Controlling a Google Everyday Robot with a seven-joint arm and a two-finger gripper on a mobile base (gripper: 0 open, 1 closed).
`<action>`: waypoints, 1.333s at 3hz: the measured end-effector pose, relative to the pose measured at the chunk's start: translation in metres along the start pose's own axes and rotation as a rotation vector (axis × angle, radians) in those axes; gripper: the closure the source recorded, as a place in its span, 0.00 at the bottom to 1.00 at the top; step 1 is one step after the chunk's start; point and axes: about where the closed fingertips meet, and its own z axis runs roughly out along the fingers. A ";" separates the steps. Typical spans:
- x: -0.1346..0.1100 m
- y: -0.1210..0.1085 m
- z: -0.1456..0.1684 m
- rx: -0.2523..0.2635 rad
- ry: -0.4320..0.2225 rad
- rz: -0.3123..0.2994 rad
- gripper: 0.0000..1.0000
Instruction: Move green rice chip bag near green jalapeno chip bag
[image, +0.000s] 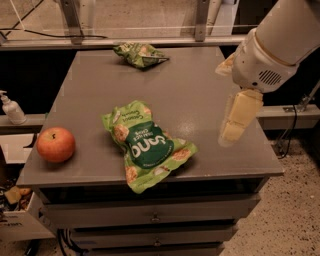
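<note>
Your gripper (235, 115) hangs above the right side of the grey table (195, 95), well apart from both bags. The green rice chip bag (147, 147) lies flat near the front edge, its bottom corner overhanging. The green jalapeno chip bag (140, 54) sits at the far edge. A red apple (55, 144) rests at front left.

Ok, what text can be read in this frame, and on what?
Large bright-green rice chip bag: big white lettering on its dark round panel, upside down, unreadable; small print blurred.
Small olive-green jalapeno chip bag: print too blurred.
White pump bottle, red apple: no text visible.
Gripper, above the right edge of the grey table: none.
</note>
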 end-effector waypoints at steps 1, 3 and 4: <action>-0.030 -0.015 0.039 -0.059 -0.071 -0.040 0.00; -0.076 -0.030 0.092 -0.167 -0.198 -0.043 0.00; -0.082 -0.022 0.107 -0.209 -0.230 -0.027 0.00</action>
